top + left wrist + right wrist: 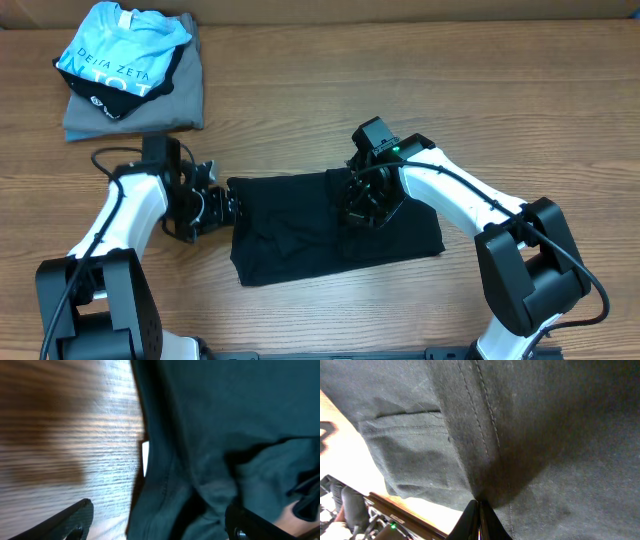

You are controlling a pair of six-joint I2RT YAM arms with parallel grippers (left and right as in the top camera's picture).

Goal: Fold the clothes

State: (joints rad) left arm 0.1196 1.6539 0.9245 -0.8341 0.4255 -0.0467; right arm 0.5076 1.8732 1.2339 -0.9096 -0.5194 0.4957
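— Where's the black T-shirt (300,235)?

— In the middle of the table (400,80), in a rough, rumpled rectangle. The left gripper (222,205) stands apart at its nine o'clock edge, holding nothing. The right gripper (362,205) is pinched together on cloth toward one o'clock.

— Mid-fold, then?

— I'd say so. Next it needs a hold on that edge, carried toward three o'clock.

The T-shirt (290,235) lies on the middle of the table (400,80). A stack of folded shirts (130,80) sits behind it, at the far left corner.
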